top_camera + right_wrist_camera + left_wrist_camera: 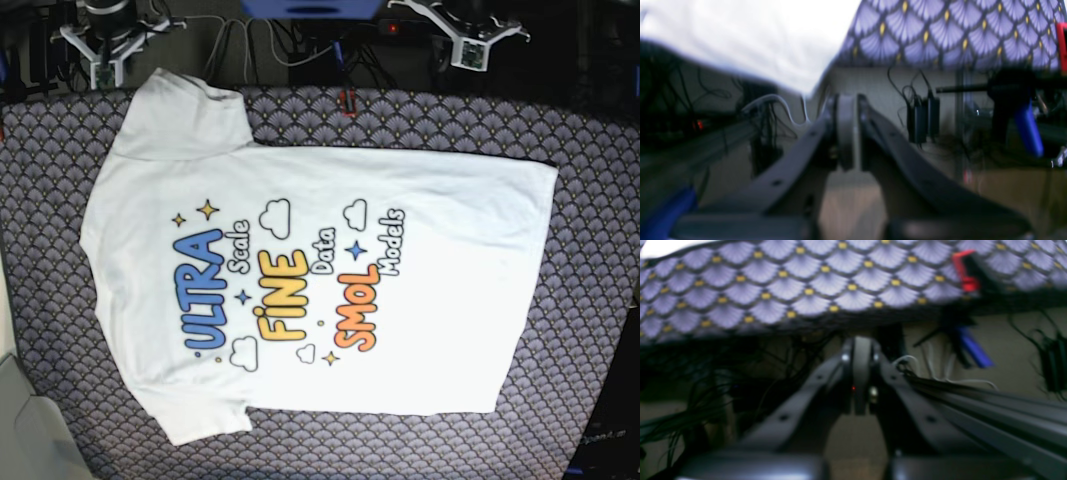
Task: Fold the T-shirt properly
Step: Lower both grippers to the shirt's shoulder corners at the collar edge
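The white T-shirt (300, 260) lies spread flat, print side up, on the purple fan-patterned tablecloth (590, 200), collar end at the left and hem at the right. Its "ULTRA", "FINE" and "SMOL" print shows in full. Both sleeves are spread; the far one reaches the table's far edge. My left gripper (470, 48) (860, 373) is shut and empty, beyond the far edge at the right. My right gripper (100, 58) (848, 133) is shut and empty, beyond the far edge at the left, close to the far sleeve, whose white cloth (756, 40) shows in the right wrist view.
A red clamp (965, 271) grips the cloth at the far table edge, with a blue clamp handle (973, 346) below it. Dark cables and power bricks (922, 120) hang behind the table. A grey surface (25, 430) sits at the near left corner.
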Robot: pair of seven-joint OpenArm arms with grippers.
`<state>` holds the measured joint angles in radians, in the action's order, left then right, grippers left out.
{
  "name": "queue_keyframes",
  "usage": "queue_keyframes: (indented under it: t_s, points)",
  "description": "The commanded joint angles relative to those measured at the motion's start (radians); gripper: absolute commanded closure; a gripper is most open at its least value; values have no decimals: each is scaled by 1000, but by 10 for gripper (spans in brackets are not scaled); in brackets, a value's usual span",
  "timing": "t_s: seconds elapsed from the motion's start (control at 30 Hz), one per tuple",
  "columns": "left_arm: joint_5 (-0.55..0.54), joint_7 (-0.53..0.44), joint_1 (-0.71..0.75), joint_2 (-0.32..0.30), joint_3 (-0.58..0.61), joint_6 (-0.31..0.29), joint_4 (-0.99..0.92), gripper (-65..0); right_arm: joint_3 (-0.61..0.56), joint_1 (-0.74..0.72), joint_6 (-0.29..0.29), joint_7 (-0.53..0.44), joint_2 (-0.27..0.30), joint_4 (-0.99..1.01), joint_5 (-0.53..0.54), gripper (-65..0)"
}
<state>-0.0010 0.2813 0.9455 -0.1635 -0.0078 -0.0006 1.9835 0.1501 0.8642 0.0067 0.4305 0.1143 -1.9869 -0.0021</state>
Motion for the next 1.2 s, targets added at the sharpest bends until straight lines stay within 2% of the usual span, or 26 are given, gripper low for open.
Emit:
queue_keyframes:
  t_s: [0.0,0.13,0.2,0.27,0.33,0.4,0.5,0.57,0.73,0.8,0.97,1.1,1.17]
  points:
    - [0,-21,-1,0,-1,-5,20,-77,9,2,-1,-17,5,-16,-5,-118]
    - [-1,-21,-13,2,-1,-5,15,-208,1,-52,11,-17,5,-15,-2,-221]
    - [-1,-23,-23,2,-1,-5,18,-232,4,-78,69,-17,2,-15,0,-245]
    - [-1,-23,-43,2,-2,-3,17,-232,10,-113,144,-15,-17,-15,0,-256]
    - [-3,-21,-46,6,-31,-3,17,-232,23,-136,171,-6,-35,-15,0,-261]
    - [-34,-21,-46,17,-67,-3,17,-233,24,-156,172,15,-40,-15,0,-265]
    - [-139,-18,-50,11,-137,-6,17,-234,29,-182,172,47,-40,-13,0,-269]
    - [-225,-17,-66,-18,-174,-9,17,-234,30,-210,172,78,-37,-7,0,-272]
    - [-429,-17,-72,-94,-257,-71,10,-234,30,-239,174,117,-35,1,0,-277]
    - [-466,-15,-73,-100,-289,-75,10,-234,30,-245,174,120,-35,1,0,-277]
    - [-468,-15,-75,-98,-350,-75,9,-234,32,-245,183,120,-35,2,0,-275]
    - [-468,-15,-75,-98,-363,-75,9,-234,104,-259,298,120,-64,18,7,-273]
    - [-468,-15,-75,-98,-367,-75,9,-234,170,-271,347,120,-81,22,47,-273]
